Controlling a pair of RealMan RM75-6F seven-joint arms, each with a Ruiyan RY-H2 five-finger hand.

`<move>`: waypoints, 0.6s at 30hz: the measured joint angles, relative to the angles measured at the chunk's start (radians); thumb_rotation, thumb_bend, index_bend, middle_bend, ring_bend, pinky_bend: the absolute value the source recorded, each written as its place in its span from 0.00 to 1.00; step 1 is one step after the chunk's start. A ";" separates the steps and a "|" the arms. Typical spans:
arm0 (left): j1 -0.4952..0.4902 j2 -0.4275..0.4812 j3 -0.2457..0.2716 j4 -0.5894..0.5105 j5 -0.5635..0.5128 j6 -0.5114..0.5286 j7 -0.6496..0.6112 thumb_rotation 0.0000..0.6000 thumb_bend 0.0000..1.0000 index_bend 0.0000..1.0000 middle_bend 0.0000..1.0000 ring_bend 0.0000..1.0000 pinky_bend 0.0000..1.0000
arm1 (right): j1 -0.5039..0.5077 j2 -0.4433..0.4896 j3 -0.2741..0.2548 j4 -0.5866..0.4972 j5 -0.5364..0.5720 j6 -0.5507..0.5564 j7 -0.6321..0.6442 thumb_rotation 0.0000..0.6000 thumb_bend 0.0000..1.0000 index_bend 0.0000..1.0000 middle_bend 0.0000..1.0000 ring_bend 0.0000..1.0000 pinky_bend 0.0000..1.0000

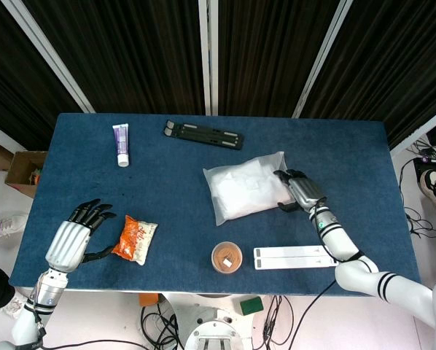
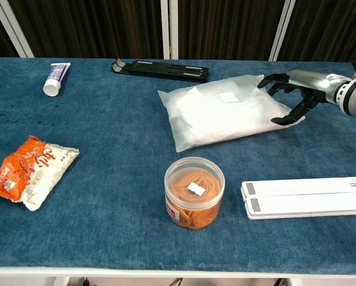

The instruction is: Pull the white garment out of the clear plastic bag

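- the clear plastic bag (image 1: 251, 188) lies flat a little right of the table's middle, with the white garment (image 2: 225, 110) folded inside it and filling most of it.
- the right hand (image 1: 300, 189) is at the bag's right end, fingers curled over the top of that edge and thumb low at the corner; it touches the bag there, but whether it has actually pinched the plastic i cannot tell.
- a small round clear tub (image 2: 194, 192) stands near the front edge, below the bag; it holds a coil of orange rubber bands, lid on, with a small white label on top.
- an orange and white snack packet (image 1: 135, 238) lies sealed at the front left.
- the left hand (image 1: 71, 238) hovers just left of that packet, fingers spread apart and holding nothing, thumb tip close to the packet's edge.
- two long white bars (image 2: 306, 197) lie side by side at the front right, just beside the tub and below the right forearm.
- a flat black rack (image 1: 203, 134) lies near the far edge, and a white tube with a purple label (image 1: 121, 144) lies at the far left.
- the blue table (image 1: 167, 189) has bare cloth between the tube, the packet and the bag, and more along the far right behind the bag.
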State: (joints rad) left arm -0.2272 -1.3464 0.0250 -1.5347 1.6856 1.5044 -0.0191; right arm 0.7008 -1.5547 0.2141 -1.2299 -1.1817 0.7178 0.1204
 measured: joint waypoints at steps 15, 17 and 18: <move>0.002 -0.001 0.005 0.013 0.019 0.003 -0.011 1.00 0.13 0.30 0.21 0.11 0.16 | -0.082 0.127 -0.083 -0.197 -0.187 0.140 0.120 1.00 0.26 0.21 0.26 0.05 0.14; 0.001 -0.001 0.005 0.013 0.021 0.003 -0.012 1.00 0.13 0.30 0.21 0.11 0.16 | -0.102 0.140 -0.085 -0.202 -0.186 0.187 0.061 1.00 0.25 0.32 0.23 0.02 0.12; 0.001 -0.001 0.005 0.013 0.022 0.003 -0.013 1.00 0.13 0.30 0.21 0.10 0.16 | -0.110 0.145 -0.085 -0.204 -0.182 0.206 0.032 1.00 0.25 0.37 0.20 0.01 0.10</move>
State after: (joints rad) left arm -0.2263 -1.3472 0.0301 -1.5214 1.7078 1.5069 -0.0318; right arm 0.5907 -1.4099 0.1287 -1.4343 -1.3641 0.9239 0.1519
